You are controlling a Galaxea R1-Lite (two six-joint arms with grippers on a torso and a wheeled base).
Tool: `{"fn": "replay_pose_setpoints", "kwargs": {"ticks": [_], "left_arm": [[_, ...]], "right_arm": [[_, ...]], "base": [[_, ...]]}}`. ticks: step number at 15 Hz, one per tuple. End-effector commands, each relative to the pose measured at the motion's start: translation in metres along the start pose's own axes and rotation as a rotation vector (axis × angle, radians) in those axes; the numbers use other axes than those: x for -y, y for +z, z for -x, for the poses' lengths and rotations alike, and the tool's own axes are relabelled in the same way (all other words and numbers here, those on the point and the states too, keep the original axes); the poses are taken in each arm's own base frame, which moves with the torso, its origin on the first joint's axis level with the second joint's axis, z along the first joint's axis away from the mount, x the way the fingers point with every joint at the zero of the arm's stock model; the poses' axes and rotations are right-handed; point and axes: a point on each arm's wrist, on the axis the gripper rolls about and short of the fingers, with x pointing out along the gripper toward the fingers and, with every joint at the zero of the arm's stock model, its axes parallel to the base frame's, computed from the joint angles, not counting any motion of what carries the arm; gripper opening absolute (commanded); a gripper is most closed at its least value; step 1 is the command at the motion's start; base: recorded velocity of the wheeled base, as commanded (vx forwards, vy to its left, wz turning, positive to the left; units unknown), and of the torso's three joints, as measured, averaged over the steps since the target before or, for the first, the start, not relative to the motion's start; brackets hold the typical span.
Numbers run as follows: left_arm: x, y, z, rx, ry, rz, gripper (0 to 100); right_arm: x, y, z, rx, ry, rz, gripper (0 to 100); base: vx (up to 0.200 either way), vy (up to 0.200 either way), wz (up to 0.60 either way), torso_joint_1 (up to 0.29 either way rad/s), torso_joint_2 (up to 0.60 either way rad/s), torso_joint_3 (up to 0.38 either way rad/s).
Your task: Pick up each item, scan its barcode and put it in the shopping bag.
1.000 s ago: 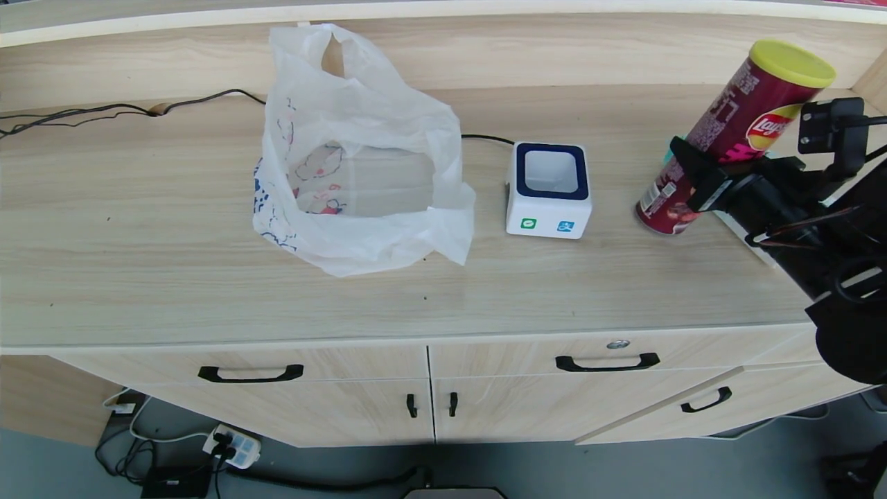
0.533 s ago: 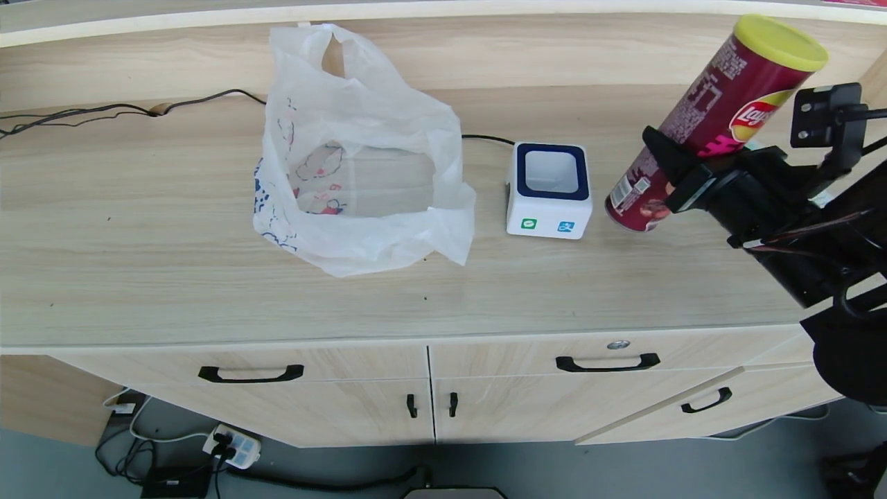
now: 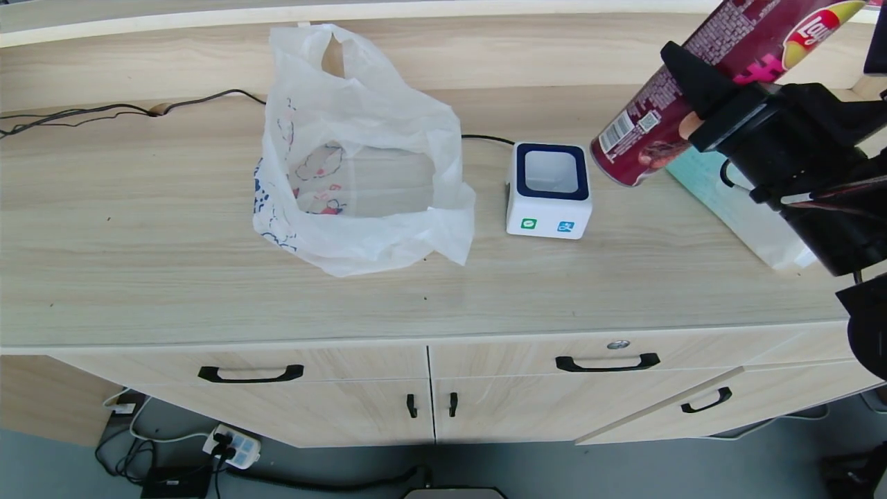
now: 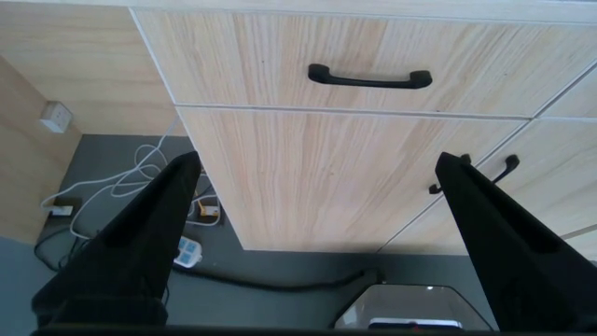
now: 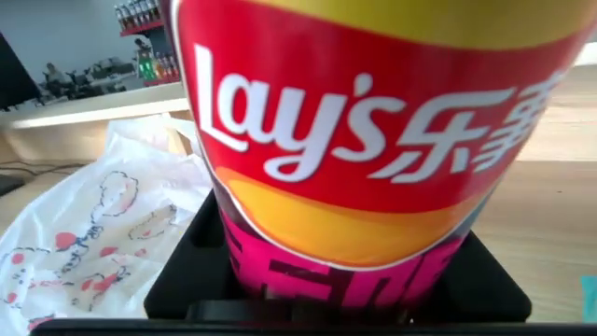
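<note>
My right gripper (image 3: pixel 703 97) is shut on a dark red chips can (image 3: pixel 658 104), held tilted in the air above the counter's right side. Its lower end hangs just right of the white barcode scanner (image 3: pixel 549 188), a small box with a dark blue rim. In the right wrist view the chips can (image 5: pixel 373 140) sits between my black fingers. The translucent white shopping bag (image 3: pixel 360 159) stands open on the counter left of the scanner. My left gripper (image 4: pixel 317 243) hangs open low in front of the cabinet doors, holding nothing.
A pale green and white flat package (image 3: pixel 741 201) lies on the counter under my right arm. A black cable (image 3: pixel 125 109) runs along the back left. Drawers with black handles (image 3: pixel 606 362) front the counter below. A raised wooden ledge (image 3: pixel 485 41) borders the back.
My right gripper has lifted the chips can off the counter and carried it up and left toward the scanner, tilting it more. The flat package beneath is now uncovered.
</note>
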Motion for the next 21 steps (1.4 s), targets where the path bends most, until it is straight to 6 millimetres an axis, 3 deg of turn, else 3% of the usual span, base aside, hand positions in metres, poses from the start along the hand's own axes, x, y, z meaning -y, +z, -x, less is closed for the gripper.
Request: {"fn": "replay_pose_setpoints", "kwargs": {"ticks": [1, 3, 5, 7, 8, 10, 15, 21], "left_arm": [[0.0, 0.0, 0.0, -0.001, 0.0, -0.001, 100], [0.0, 0.0, 0.0, -0.001, 0.0, -0.004, 100], [0.0, 0.0, 0.0, -0.001, 0.0, -0.004, 100], [0.0, 0.0, 0.0, -0.001, 0.0, -0.004, 100], [0.0, 0.0, 0.0, -0.001, 0.0, -0.005, 100], [0.0, 0.0, 0.0, -0.001, 0.0, -0.005, 100], [0.0, 0.0, 0.0, 0.0, 0.0, -0.041, 100], [0.0, 0.0, 0.0, 0.0, 0.0, -0.041, 100]], "right_arm": [[-0.011, 0.007, 0.002, 0.017, 0.033, -0.04, 0], [-0.027, 0.004, 0.013, -0.018, 0.07, -0.148, 0], [-0.03, -0.001, 0.021, -0.051, 0.08, -0.188, 0], [-0.039, 0.004, 0.021, -0.027, 0.112, -0.301, 0], [-0.052, 0.008, 0.027, -0.02, 0.155, -0.447, 0], [-0.064, 0.006, 0.037, -0.041, 0.198, -0.52, 0], [-0.116, 0.008, 0.091, -0.172, 0.494, -0.713, 0], [-0.145, 0.02, 0.086, -0.165, 0.652, -0.812, 0]], "base": [[0.0, 0.0, 0.0, 0.0, 0.0, 0.0], [0.0, 0.0, 0.0, 0.0, 0.0, 0.0], [0.0, 0.0, 0.0, 0.0, 0.0, 0.0], [0.0, 0.0, 0.0, 0.0, 0.0, 0.0], [0.0, 0.0, 0.0, 0.0, 0.0, 0.0], [0.0, 0.0, 0.0, 0.0, 0.0, 0.0], [0.0, 0.0, 0.0, 0.0, 0.0, 0.0], [0.0, 0.0, 0.0, 0.0, 0.0, 0.0]]}}
